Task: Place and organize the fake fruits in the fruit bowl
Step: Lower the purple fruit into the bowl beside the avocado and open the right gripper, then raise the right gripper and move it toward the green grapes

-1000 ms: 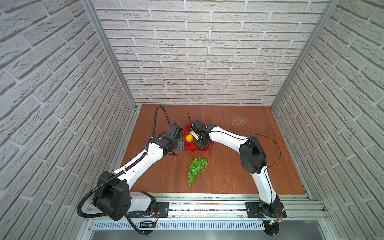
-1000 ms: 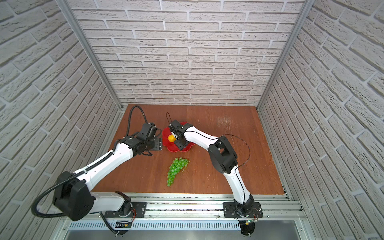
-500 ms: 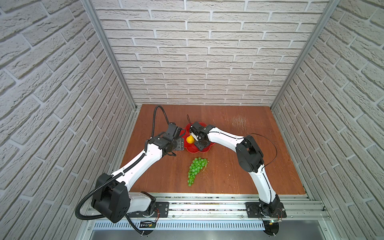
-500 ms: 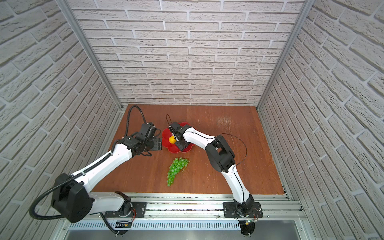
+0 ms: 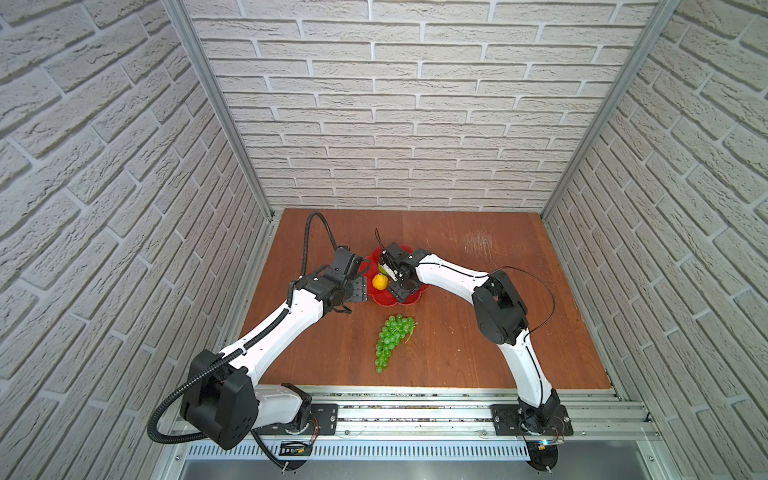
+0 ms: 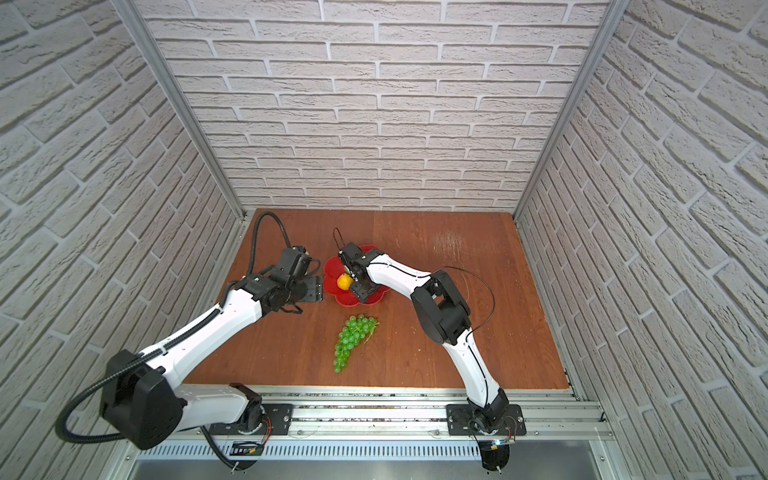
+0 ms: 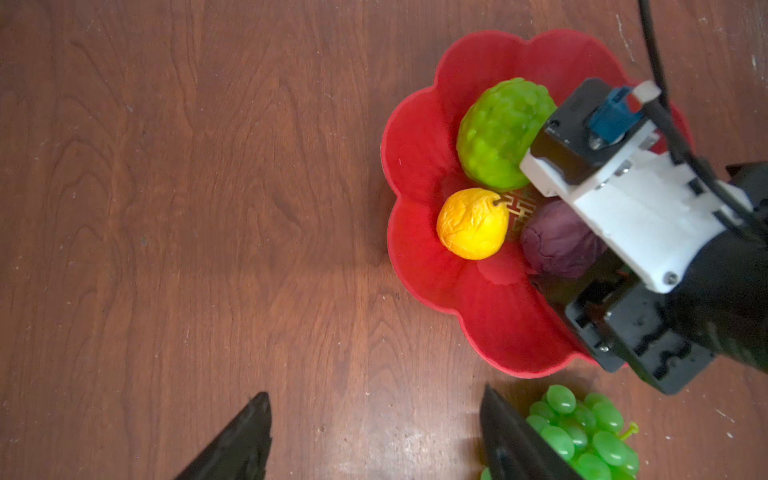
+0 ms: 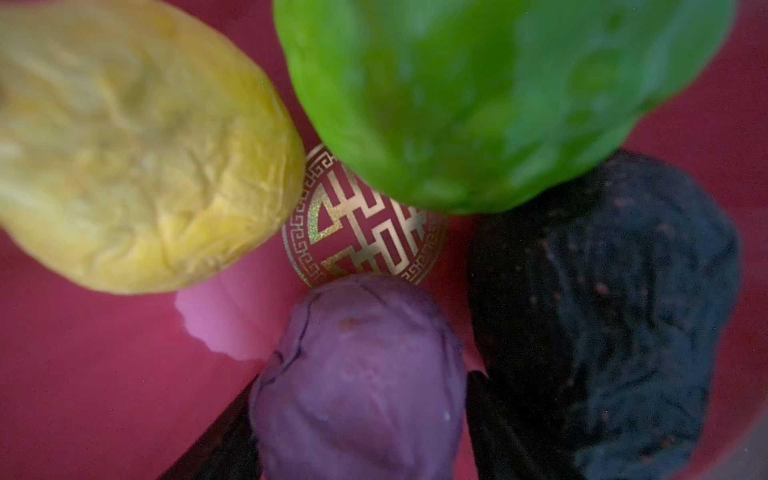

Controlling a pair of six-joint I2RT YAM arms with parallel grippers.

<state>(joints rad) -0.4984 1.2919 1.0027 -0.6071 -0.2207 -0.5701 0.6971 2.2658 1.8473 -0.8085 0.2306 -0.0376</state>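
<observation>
Meanwhile | right gripper straddles purple fruit in fruit bowl, mid-frame in both top views, grip unclear | left gripper gapes empty beside it | grape bunch lies on table just below | risk: pulling out may drag the fruit over the shallow rim

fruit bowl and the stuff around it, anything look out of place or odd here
Only the long green plastic grape bunch is out of place: it lies on the brown wooden table beside the red flower-shaped plastic bowl. The bumpy green ball, yellow lemon, purple fruit and dark avocado sit inside. Nothing looks spilled or damaged.
</observation>
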